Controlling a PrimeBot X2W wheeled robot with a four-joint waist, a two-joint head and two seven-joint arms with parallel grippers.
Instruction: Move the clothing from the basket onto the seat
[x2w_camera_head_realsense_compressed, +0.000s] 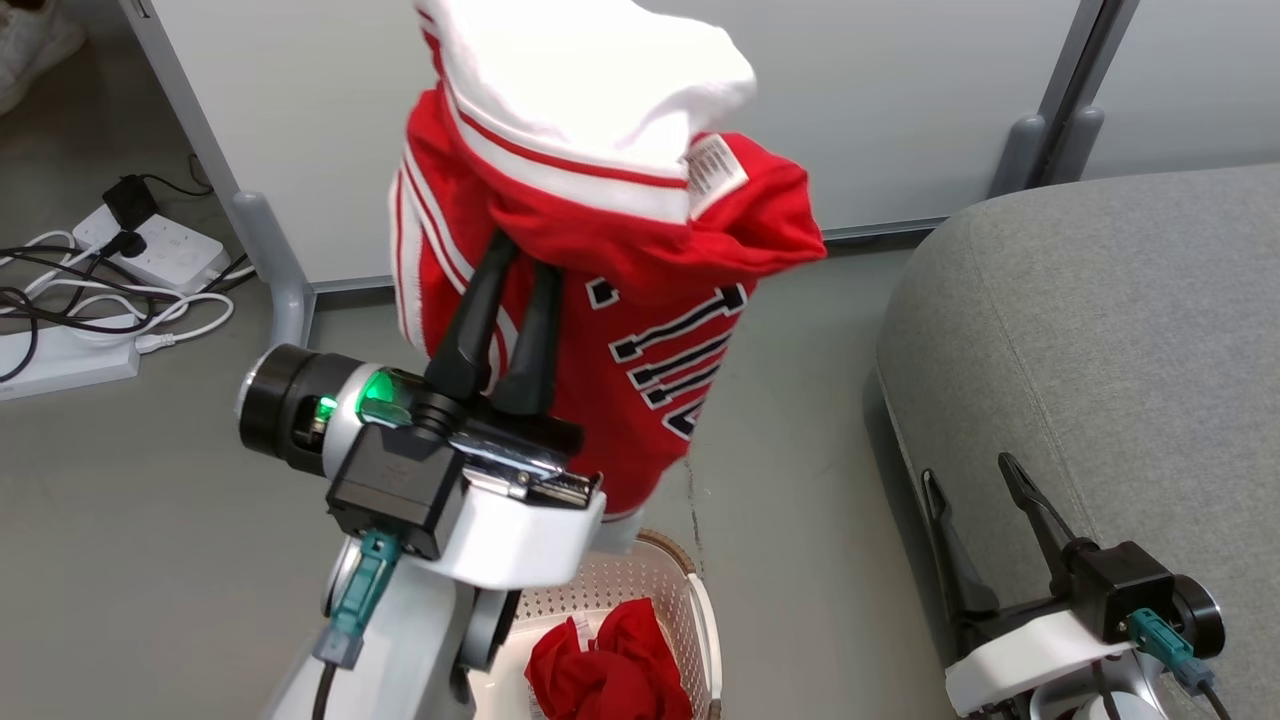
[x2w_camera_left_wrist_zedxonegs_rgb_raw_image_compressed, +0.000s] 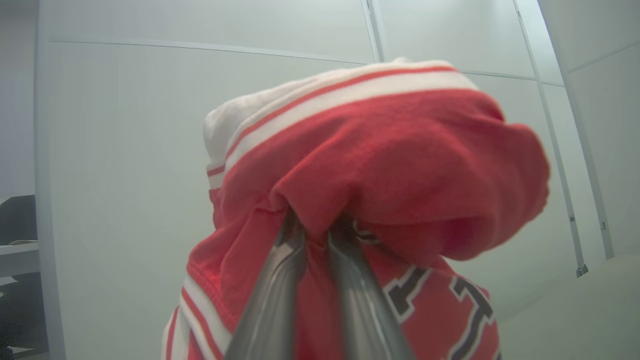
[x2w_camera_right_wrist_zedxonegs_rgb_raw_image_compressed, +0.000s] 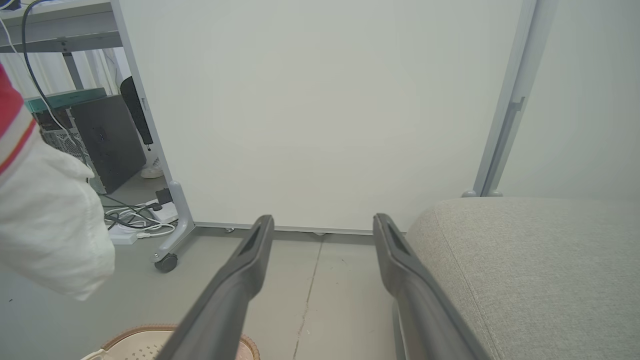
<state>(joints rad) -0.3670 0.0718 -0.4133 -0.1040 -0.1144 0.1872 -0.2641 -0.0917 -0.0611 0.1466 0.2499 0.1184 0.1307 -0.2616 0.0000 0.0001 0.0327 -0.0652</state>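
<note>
Red jersey (x2w_camera_head_realsense_compressed: 650, 320) hangs above the basket (x2w_camera_head_realsense_compressed: 703, 600), a small fold pinched in the left gripper (x2w_camera_head_realsense_compressed: 525, 262); the seat (x2w_camera_head_realsense_compressed: 1100, 330) lies well right. That thin hold could slip mid-swing, dropping it on the floor (x2w_camera_head_realsense_compressed: 150, 560). Right gripper (x2w_camera_head_realsense_compressed: 968, 468) stands spread, empty.

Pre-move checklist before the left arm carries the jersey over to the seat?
1. Grip: left gripper shut on the red jersey with white stripes and black-and-white numerals: ok.
2. Jersey hem above the cream perforated plastic basket: cannot tell, it hangs close to the rim.
3. Landing spot on the large grey fabric seat bare: ok.
4. Right gripper open, low beside the seat's edge, out of the swing path: likely ok.
5. Basket emptied: not ok, a crumpled red garment lies inside.
</note>
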